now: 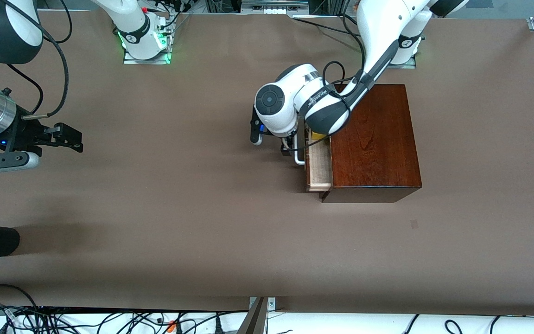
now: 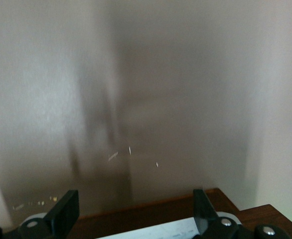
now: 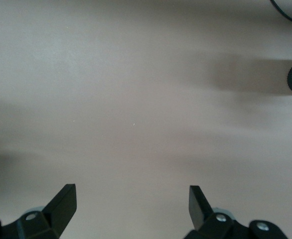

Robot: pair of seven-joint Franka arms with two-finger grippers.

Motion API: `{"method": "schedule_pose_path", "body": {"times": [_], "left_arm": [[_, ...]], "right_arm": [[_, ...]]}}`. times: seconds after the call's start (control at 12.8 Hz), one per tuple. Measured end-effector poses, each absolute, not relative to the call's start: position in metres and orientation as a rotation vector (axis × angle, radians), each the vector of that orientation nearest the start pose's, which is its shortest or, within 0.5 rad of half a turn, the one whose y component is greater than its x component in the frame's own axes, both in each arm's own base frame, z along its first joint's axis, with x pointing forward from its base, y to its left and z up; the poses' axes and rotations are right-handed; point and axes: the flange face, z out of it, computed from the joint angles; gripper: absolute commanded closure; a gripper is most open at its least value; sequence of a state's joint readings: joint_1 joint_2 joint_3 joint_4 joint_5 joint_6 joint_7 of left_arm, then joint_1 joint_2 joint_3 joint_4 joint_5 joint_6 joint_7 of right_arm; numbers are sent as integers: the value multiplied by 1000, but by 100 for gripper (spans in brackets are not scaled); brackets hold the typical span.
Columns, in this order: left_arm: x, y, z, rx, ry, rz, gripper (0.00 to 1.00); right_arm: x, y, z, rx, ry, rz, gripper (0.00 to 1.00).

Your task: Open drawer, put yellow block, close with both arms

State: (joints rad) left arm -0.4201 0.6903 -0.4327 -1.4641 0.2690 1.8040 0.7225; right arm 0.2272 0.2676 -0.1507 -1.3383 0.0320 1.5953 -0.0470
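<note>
Front view: my left gripper (image 1: 290, 147) is at the handle (image 1: 299, 157) of the partly open drawer (image 1: 319, 167); the yellow block (image 1: 315, 135) lies inside.

Left wrist view: my fingers (image 2: 61, 213) stand apart over the drawer front.

Right wrist view: my right gripper (image 3: 132, 206) waits, spread, over bare table (image 3: 136, 99).

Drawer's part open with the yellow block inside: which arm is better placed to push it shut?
Left. The left gripper is at the drawer handle, fingers open; the right gripper waits over bare table toward its own end.
</note>
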Motion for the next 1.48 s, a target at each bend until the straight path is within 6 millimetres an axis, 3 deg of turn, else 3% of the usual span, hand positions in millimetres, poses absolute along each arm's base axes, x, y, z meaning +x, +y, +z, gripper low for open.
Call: {"method": "schedule_pose_path", "body": {"times": [0.55, 0.94, 1.09, 1.33, 1.48], "left_arm": [[527, -416, 269, -2196, 2134, 582, 0], [529, -414, 273, -2207, 2122, 575, 0], [531, -421, 297, -2323, 2078, 522, 0], [533, -428, 358, -2574, 1855, 391, 0], [536, -422, 402, -2693, 1651, 293, 0]], "right_arm": [[633, 66, 579, -3140, -201, 7, 0], [633, 66, 579, -3140, -200, 6, 0], [633, 65, 579, -3140, -200, 6, 0], [633, 65, 579, -3140, -199, 6, 0], [633, 66, 579, -3140, -199, 6, 0]]}}
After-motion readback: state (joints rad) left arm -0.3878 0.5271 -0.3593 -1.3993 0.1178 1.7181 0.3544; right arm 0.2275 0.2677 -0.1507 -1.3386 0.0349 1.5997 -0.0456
